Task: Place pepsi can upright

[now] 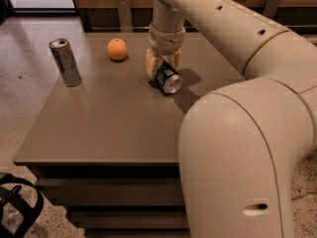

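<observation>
The pepsi can [169, 80] lies on its side on the brown table [109, 128], right of centre, with a silver end turned toward the camera. My gripper [163, 66] comes straight down over the can's far end. Its cream fingers [151, 65] press against both sides of the can, shut on it. The can still rests on the table top.
A taller, slim silver-grey can [65, 62] stands upright at the table's left edge. An orange [117, 49] sits at the back, left of the gripper. My arm's large body [237, 152] covers the table's right front. A wooden panel stands behind the table.
</observation>
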You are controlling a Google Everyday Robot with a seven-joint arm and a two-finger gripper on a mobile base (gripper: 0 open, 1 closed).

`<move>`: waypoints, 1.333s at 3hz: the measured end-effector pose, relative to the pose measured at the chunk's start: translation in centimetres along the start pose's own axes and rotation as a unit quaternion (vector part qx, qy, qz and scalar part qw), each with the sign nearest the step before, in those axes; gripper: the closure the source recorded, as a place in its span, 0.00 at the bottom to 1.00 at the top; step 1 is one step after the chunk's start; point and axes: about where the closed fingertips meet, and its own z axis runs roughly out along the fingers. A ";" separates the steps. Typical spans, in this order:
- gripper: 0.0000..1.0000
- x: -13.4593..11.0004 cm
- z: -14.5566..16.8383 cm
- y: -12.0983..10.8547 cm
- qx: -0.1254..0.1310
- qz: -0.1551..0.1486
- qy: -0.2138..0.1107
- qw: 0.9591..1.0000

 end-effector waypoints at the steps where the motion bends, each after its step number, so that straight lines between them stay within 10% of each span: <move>1: 1.00 -0.3 0.2 0.1 0.000 -0.001 -0.004 1.000; 4: 1.00 0.5 -2.2 0.0 -0.011 -0.043 -0.050 0.998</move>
